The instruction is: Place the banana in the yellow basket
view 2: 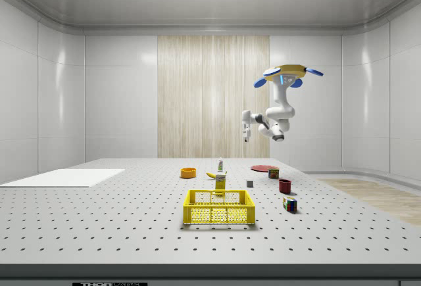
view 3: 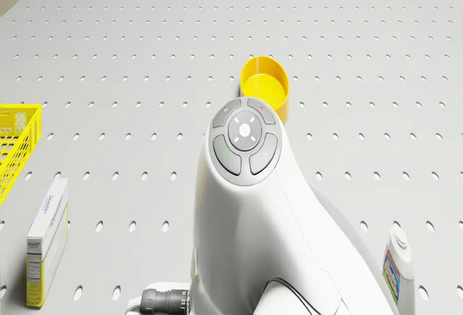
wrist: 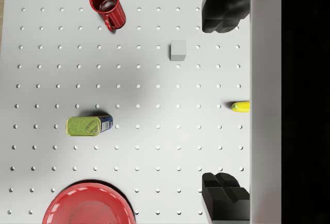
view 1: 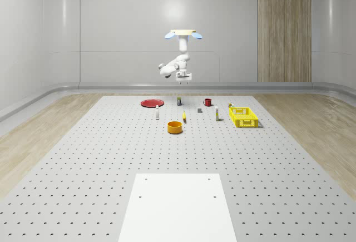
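High above the perforated grey table [view 1: 111, 158], the white drone [view 1: 182, 34] is hovering, its black-fingered gripper [wrist: 225, 105] hanging spread open and grasping nothing. Ahead of the gripper, the yellow banana [wrist: 240, 106] is lying flat, its long axis running across the fingers' line. A red mug [wrist: 108, 6], grey cube [wrist: 178, 50], green tin [wrist: 88, 126] and red plate [wrist: 87, 205] are sitting nearby; the yellow mesh basket [view 1: 243, 117] is standing well apart.

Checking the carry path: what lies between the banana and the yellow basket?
In the whole-scene view, a small grey cube and an upright box stand between the banana and the yellow basket.
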